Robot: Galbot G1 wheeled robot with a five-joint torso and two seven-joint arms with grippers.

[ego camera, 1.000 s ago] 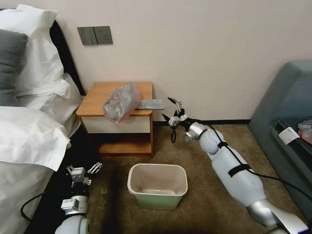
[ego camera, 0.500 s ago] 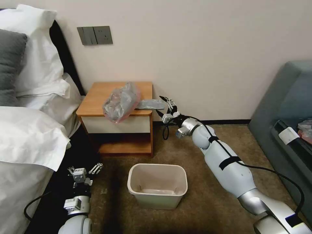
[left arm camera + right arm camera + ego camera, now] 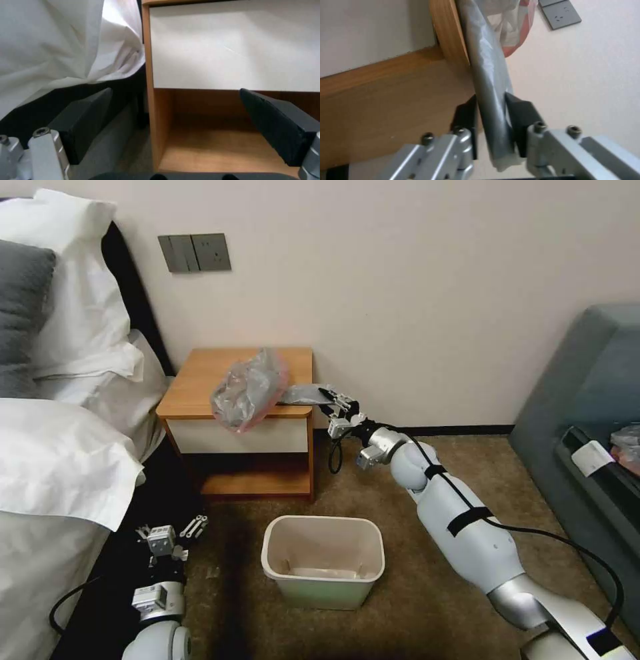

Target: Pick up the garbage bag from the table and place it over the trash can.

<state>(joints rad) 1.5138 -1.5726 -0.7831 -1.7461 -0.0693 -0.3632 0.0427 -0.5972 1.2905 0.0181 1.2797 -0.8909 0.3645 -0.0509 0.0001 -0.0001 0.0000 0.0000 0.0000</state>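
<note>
Right gripper apparently clamped on the bag's overhanging tail: lift gently outward off the table, avoiding tearing.

Soft, even room light is seen on the wall. Dim shadow is cast beside the bed and under the table. Both wrist views are blurred.
</note>
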